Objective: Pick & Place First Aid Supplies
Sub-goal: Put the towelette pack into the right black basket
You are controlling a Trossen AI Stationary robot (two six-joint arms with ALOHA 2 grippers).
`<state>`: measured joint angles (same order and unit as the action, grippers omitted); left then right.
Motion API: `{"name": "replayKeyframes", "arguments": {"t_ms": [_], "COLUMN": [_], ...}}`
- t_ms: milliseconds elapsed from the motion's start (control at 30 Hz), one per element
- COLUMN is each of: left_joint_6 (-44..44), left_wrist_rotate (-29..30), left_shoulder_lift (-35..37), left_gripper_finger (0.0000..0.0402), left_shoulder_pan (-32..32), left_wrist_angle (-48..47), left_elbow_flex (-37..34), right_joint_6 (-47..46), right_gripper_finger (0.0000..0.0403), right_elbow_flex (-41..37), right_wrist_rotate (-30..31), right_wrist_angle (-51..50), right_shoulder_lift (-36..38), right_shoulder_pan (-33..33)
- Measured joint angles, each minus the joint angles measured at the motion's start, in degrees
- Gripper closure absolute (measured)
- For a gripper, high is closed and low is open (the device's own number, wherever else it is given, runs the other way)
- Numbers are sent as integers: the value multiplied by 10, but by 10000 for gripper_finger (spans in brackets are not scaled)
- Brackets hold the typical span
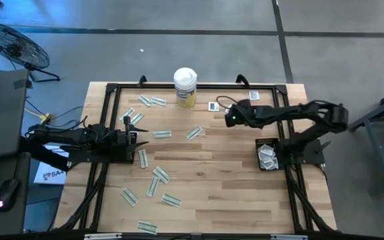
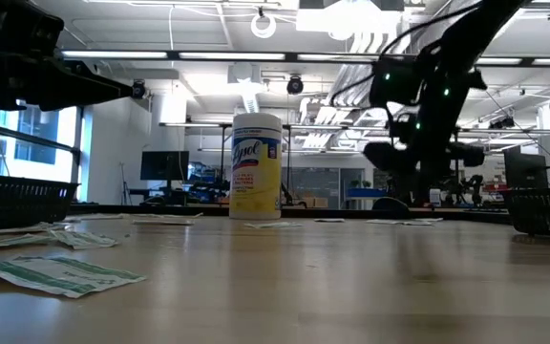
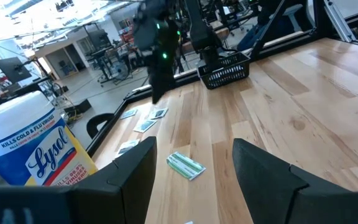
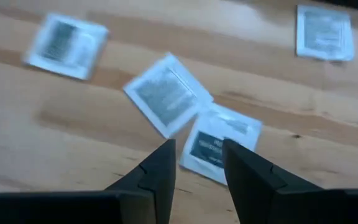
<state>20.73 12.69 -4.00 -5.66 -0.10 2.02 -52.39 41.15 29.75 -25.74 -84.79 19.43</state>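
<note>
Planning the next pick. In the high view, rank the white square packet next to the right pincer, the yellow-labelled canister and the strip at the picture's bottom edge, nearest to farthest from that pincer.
Measured from the right pincer:
1. white square packet, just beside it, on the canister's side.
2. canister, mid-table at the top edge.
3. strip, bottom edge, toward the left arm's side.

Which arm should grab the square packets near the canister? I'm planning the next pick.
Right, probably. The right gripper hovers open directly over the square packets; the left gripper waits across the table.
</note>
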Motion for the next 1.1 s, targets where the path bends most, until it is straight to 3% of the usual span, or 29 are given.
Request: {"name": "replayKeyframes", "arguments": {"t_ms": [300,733,1100], "left_joint_6": [0,0,0], "left_wrist_rotate": [0,0,0], "left_shoulder_lift": [0,0,0], "left_gripper_finger": [195,195,195], "left_shoulder_pan": [0,0,0], "left_wrist_angle": [0,0,0], "left_elbow_flex": [0,0,0], "right_joint_6": [-55,-103,-122], "right_gripper_finger": [279,281,343], "right_elbow_flex": [22,23,25], "right_wrist_rotate": [27,60,69], "right_wrist_angle": [7,36,50], "right_shoulder_lift": [-109,-134,-171], "right_shoulder_pan": [-16,-14,-16]}}
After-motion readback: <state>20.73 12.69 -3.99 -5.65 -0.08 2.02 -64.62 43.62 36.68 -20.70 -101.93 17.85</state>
